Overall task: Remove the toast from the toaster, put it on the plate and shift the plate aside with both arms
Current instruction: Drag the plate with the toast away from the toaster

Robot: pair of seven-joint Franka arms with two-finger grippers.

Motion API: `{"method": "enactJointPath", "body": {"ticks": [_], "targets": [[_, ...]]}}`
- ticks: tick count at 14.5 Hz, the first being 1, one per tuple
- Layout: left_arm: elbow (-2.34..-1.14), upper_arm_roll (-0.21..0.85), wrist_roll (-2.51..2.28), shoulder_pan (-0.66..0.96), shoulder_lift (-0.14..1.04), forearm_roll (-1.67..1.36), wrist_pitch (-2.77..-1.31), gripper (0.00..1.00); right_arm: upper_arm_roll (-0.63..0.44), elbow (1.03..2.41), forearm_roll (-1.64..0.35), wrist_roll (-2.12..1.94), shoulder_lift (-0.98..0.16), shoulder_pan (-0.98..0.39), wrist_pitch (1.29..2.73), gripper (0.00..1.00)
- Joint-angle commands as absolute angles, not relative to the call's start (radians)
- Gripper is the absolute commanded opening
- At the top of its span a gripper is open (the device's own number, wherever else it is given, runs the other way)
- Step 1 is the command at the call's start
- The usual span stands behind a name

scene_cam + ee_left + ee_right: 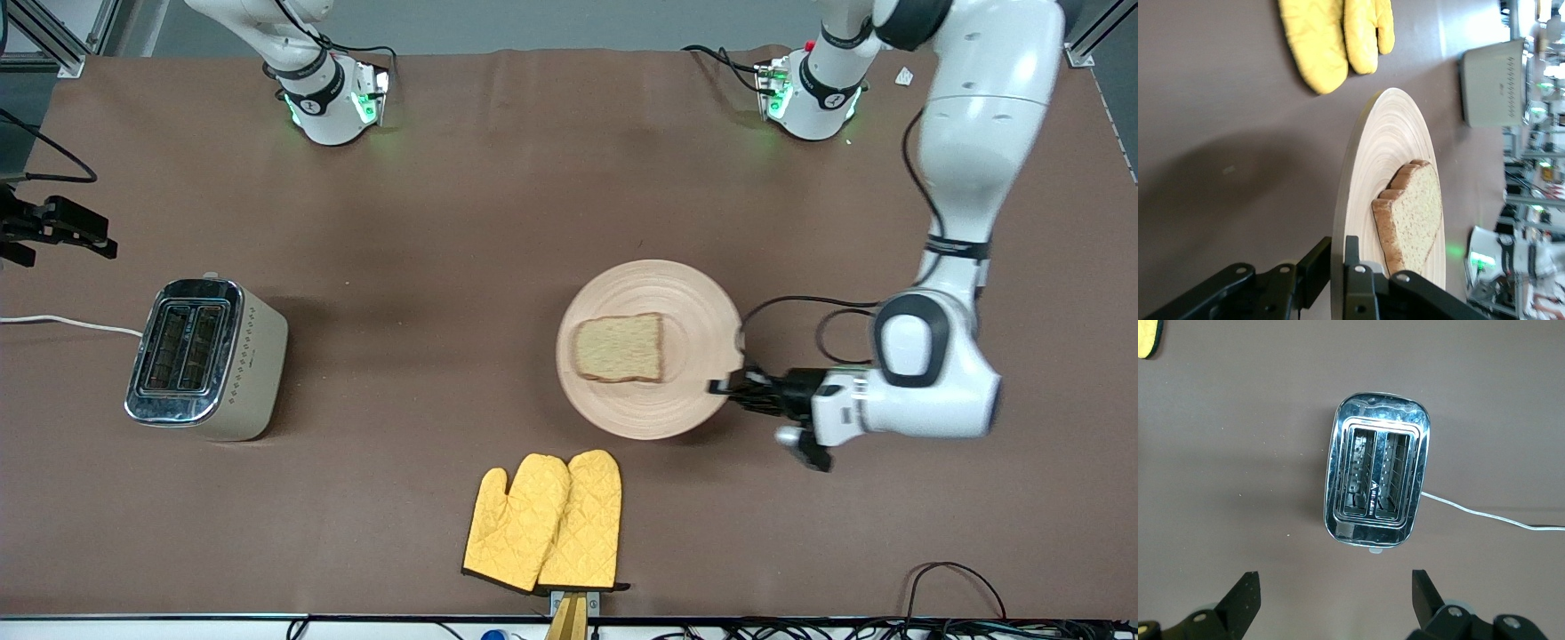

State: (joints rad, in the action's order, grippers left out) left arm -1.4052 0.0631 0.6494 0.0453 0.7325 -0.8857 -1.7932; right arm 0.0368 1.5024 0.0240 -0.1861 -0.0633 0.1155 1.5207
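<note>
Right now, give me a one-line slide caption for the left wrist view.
Left tool clamped on the rim of the wooden plate, toast lying on it, yellow oven mitts nearby.

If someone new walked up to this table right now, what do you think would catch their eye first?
Probably the left tool shut on the rim of the wooden plate, which carries a slice of toast near the middle of the table. Next, the bright yellow oven mitts lying nearer the front camera than the plate. Then the shiny toaster toward the right arm's end, with the open right tool hanging above it.
</note>
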Motion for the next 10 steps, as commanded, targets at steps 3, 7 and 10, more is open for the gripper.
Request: {"method": "enactJointPath", "body": {"ticks": [3, 7, 10], "targets": [[-1.422, 0.083, 0.932, -0.225, 0.774, -0.881, -1.643, 0.00, 0.041, 1.496, 0.021, -0.184, -0.067, 0.115, 1.508, 1.00], [-1.373, 0.083, 1.058, -0.371, 0.888, -0.806, -1.611, 0.00, 0.041, 1.497, 0.021, -0.184, -0.064, 0.117, 1.503, 1.00], [-1.286, 0.077, 1.060, -0.400, 0.975, -0.785, -1.568, 0.00, 0.041, 1.497, 0.021, -0.184, -0.066, 0.117, 1.508, 1.00]]}}
